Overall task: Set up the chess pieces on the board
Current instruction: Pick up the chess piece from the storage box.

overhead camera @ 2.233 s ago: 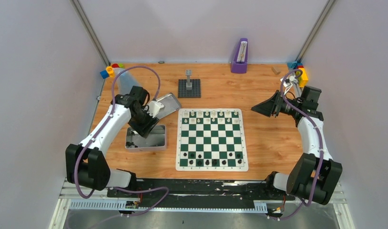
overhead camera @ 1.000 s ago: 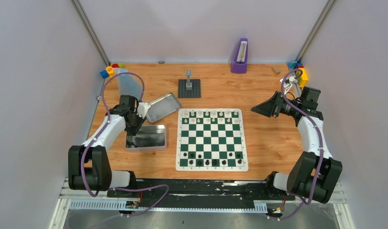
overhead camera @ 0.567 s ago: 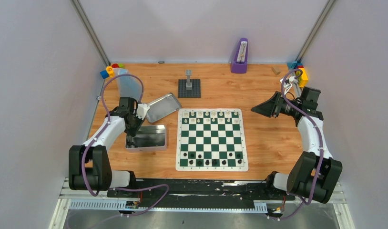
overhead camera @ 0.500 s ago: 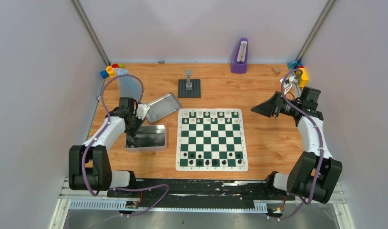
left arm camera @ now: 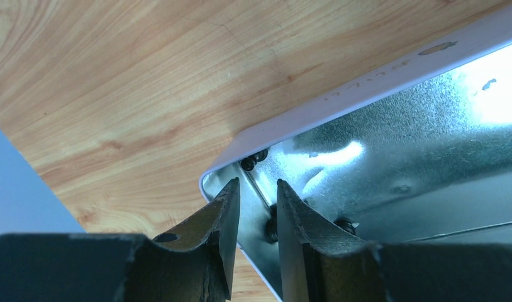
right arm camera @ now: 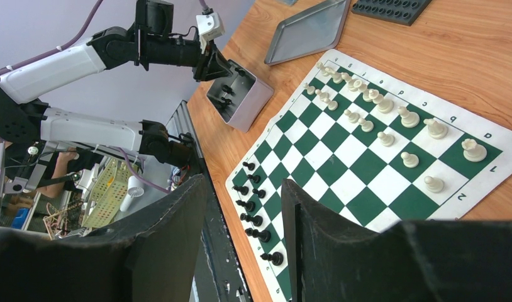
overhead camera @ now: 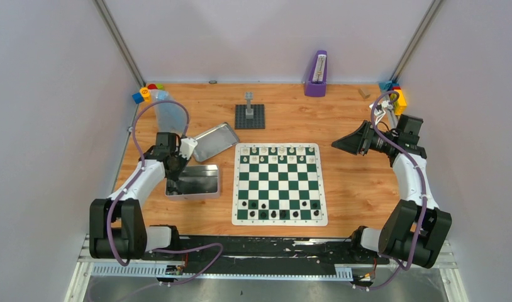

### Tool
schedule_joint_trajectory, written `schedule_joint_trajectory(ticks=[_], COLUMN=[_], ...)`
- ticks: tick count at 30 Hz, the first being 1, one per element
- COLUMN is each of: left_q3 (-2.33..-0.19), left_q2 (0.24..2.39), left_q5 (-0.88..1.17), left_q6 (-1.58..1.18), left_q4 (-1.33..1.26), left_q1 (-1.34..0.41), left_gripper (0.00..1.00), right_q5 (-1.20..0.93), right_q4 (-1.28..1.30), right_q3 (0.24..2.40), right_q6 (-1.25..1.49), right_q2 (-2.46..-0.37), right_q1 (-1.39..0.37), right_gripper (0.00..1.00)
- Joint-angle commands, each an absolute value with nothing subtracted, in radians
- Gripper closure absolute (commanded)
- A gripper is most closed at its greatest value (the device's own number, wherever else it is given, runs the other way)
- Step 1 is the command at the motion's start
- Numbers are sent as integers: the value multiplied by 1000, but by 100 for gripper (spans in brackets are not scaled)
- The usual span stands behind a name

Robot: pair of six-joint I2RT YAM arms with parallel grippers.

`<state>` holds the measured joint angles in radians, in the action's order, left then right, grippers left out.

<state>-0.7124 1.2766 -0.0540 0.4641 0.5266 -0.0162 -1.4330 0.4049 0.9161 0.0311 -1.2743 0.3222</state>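
The green and white board [overhead camera: 278,179] lies mid-table, with cream chess pieces [overhead camera: 277,151] along its far rows and black ones [overhead camera: 275,214] along its near rows. My left gripper [overhead camera: 172,185] reaches down into the far left corner of the open silver tin [overhead camera: 206,194]. In the left wrist view its jaws [left arm camera: 256,182] stand narrowly open. A black piece [left arm camera: 270,229] rests against the right finger, and two more [left arm camera: 253,160] [left arm camera: 345,223] lie nearby. My right gripper [overhead camera: 335,143] hangs open and empty right of the board [right arm camera: 360,163].
The tin's lid [overhead camera: 212,140] lies tilted just behind the tin. A grey brick tower on a dark baseplate [overhead camera: 250,113] stands behind the board. A purple object [overhead camera: 316,74] stands at the back. Coloured blocks sit in both back corners [overhead camera: 146,93] [overhead camera: 395,94].
My left arm has dropped from above the tin into its far left corner, and its jaws have narrowed. The right arm has not moved.
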Motion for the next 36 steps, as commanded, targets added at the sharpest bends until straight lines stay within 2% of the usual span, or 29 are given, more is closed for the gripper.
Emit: schedule_joint_trajectory(ticks=[1,36], left_q3=[-692,-683], left_q2=[1240,1321], left_q5=[-48,-23], left_q6=[486,549], left_q4=[463,409], left_q1=[-5,27], left_gripper=[65,70], right_q5=[-1454,-1452], right_q4=[391,392], right_q3=[930,930], right_q6=[5,5], right_q2=[-1273,-1272], right_q1=[328,327], right_gripper=[52,52])
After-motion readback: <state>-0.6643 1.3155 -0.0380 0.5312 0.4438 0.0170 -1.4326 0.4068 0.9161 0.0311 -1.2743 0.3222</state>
